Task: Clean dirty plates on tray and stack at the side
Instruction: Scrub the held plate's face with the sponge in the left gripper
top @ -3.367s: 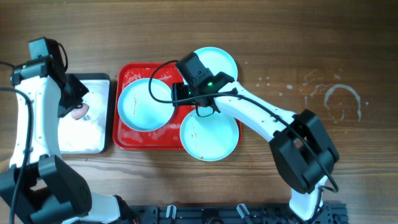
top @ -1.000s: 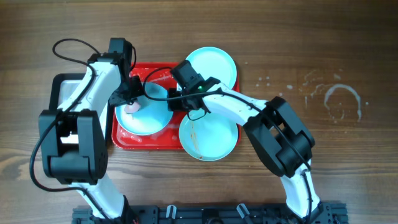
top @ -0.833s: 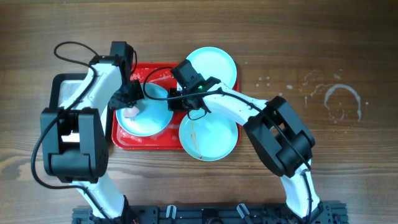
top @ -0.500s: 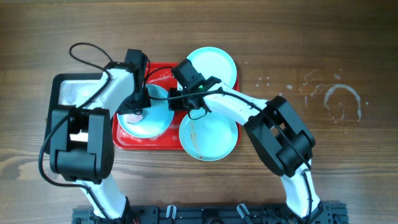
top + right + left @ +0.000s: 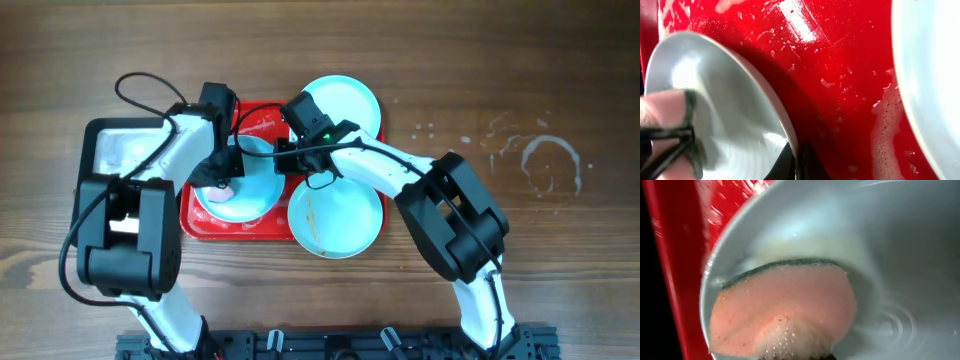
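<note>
A pale turquoise plate [image 5: 255, 195] lies on the red tray [image 5: 260, 230], its right edge lifted. My right gripper [image 5: 283, 160] is shut on that rim; the right wrist view shows its fingertips [image 5: 796, 161] pinching the plate [image 5: 735, 110] above the wet tray [image 5: 840, 75]. My left gripper [image 5: 222, 180] is shut on a foamy pink sponge [image 5: 224, 188]. The sponge [image 5: 785, 305] presses into the plate [image 5: 900, 255]. A second plate [image 5: 345, 105] overlaps the tray's top right corner. A third plate [image 5: 335, 215], with brown smears, overlaps its lower right.
A black-rimmed tray with a white inside [image 5: 125, 140] stands left of the red tray. Suds lie on the red tray [image 5: 885, 130]. Dried water marks [image 5: 545, 160] show on the wooden table at the right.
My left gripper has carried the sponge right and a little toward the front, from above the white tray down onto the plate. The right gripper has closed on the rim.
</note>
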